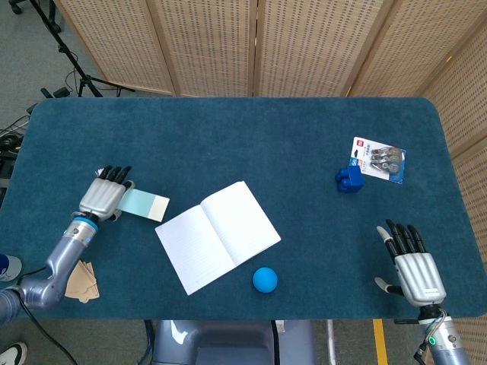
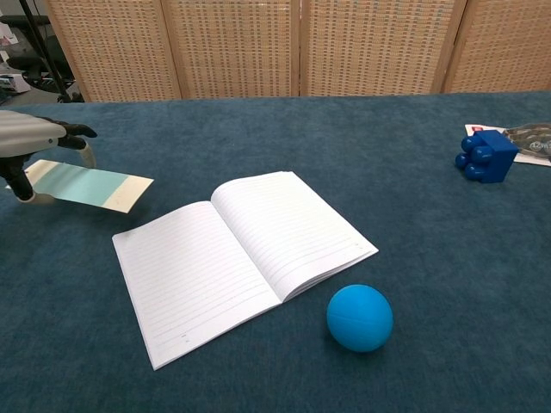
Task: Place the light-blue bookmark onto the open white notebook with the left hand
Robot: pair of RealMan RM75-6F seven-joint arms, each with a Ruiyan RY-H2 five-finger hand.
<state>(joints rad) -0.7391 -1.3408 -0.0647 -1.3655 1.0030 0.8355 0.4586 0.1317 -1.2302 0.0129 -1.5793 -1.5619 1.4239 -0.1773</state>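
The light-blue bookmark [image 1: 145,204] [image 2: 90,185], with a cream end, hangs just above the table at the left, held at its left end by my left hand [image 1: 104,195] [image 2: 39,146]. Its cream tip points toward the open white notebook [image 1: 218,235] [image 2: 237,254], which lies flat in the middle of the table, a short way to the right of the bookmark. My right hand [image 1: 412,266] hovers over the front right corner with fingers spread and nothing in it; only the head view shows it.
A blue ball [image 1: 265,279] [image 2: 360,317] sits just in front of the notebook. A blue block [image 1: 349,179] [image 2: 485,156] and a packaged item [image 1: 379,159] lie at the far right. Tan paper pieces [image 1: 81,280] sit on the table near its front left corner.
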